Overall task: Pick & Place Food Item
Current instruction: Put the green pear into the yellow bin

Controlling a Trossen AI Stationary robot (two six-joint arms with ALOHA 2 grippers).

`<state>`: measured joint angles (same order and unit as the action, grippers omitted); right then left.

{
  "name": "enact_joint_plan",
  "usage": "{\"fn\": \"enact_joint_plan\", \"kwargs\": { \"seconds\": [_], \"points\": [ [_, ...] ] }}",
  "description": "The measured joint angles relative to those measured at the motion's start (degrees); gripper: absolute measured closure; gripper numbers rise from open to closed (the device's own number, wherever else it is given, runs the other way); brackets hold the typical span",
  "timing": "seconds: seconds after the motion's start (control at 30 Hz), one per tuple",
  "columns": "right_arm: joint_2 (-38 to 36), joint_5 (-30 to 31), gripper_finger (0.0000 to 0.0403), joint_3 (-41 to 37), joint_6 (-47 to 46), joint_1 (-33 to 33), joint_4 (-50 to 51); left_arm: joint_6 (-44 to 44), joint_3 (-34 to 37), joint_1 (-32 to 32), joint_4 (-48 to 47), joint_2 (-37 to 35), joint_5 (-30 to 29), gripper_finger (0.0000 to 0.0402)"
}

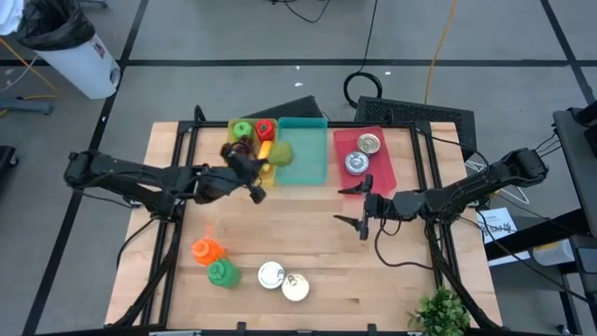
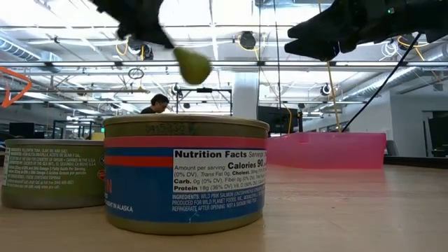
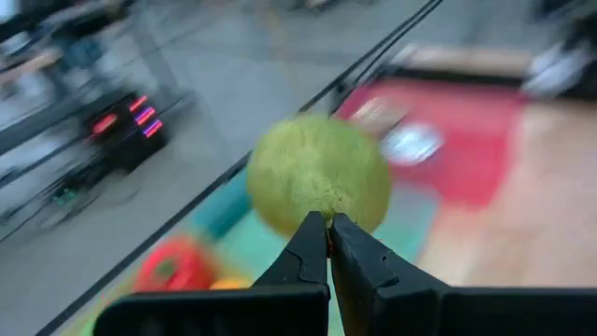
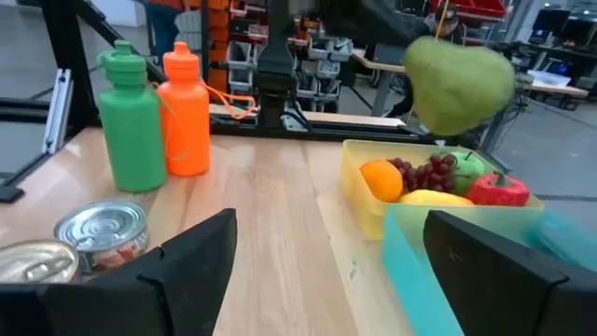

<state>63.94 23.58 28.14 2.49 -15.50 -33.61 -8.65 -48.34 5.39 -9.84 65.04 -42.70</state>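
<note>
Left edge of table [image 1: 163, 280]: bare wood strip beside the orange bottle [image 1: 204, 249] and green bottle [image 1: 222, 273], both near the front edge. Just right of them, two tins [image 1: 283, 281], touching or nearly so.

Left gripper [image 1: 257, 177] sits over the yellow bin [image 1: 244, 125] and teal bin [image 1: 317, 170] boundary at the far side. Fingers [image 3: 312, 257] pinched fully together, tips pressed on the lower edge of the green pear [image 3: 319, 185]. Pear is off any surface, raised above the teal bin area; in the low view it hangs below the arm, clear of the table. Yellow bin holds an orange, grapes, a green apple, something red.

Centre of table: open wood between the bins and the front tins, unobstructed.

Right gripper [image 1: 356, 206] hovers over bare wood just in front of the red tray [image 1: 382, 173], jaws spread wide, holding nothing. Tray carries two tins [image 1: 362, 153]. Small plant [image 1: 438, 313] at front right corner.
</note>
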Motion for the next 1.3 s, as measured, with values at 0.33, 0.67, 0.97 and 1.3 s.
{"fn": "enact_joint_plan", "kwargs": {
  "seconds": [0.33,0.67,0.97,1.3],
  "points": [
    [0.0,0.1,0.0082,0.0,-0.4,0.0,0.0,-15.6,0.1,-6.5,-17.4,2.9,0.9,0.0401],
    [0.0,0.1,0.0083,0.0,-0.3,0.0,0.0,-19.9,0.1,-13.0,-23.2,10.8,11.5,0.0401],
    [0.0,0.2,0.0083,0.0,-0.3,0.0,0.1,-21.5,0.1,-14.3,-24.1,10.9,22.0,0.0401],
    [0.0,0.2,0.0083,0.0,-0.3,0.0,0.2,-21.0,0.1,-14.4,-20.7,10.2,15.5,0.04]
  ]
}}
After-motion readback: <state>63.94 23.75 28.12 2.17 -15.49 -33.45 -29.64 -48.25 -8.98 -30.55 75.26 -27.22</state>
